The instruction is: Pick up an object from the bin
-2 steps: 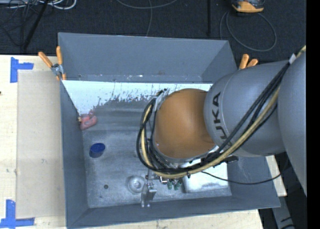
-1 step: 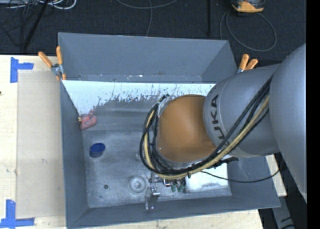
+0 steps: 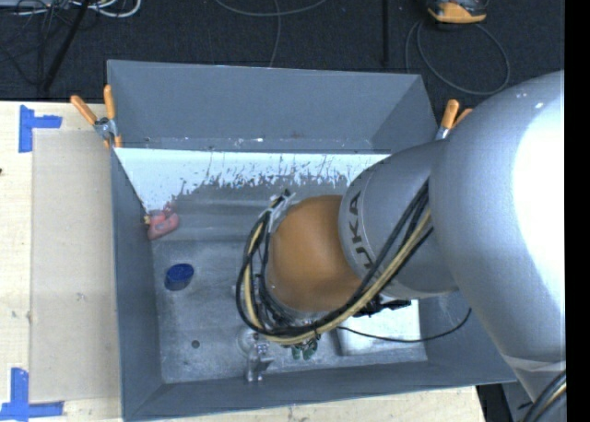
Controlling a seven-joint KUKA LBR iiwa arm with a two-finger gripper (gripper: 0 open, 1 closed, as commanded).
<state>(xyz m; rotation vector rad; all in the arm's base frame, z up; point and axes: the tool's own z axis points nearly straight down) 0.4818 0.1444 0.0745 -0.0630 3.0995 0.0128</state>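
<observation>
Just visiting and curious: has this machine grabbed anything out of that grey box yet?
Not that I can see. The reach looks done: the hand is low in the bin, by its near wall. Nothing shows in it. A blue round piece and a pink lump lie untouched towards the view's left, so gripping and lifting are left.

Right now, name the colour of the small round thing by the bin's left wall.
Blue; the round thing shows best in the camera view.

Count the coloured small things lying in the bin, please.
2. A pink thing lies by the bin's left wall at the far end; a blue round thing lies just below it in the view. The arm may hide more.
</observation>
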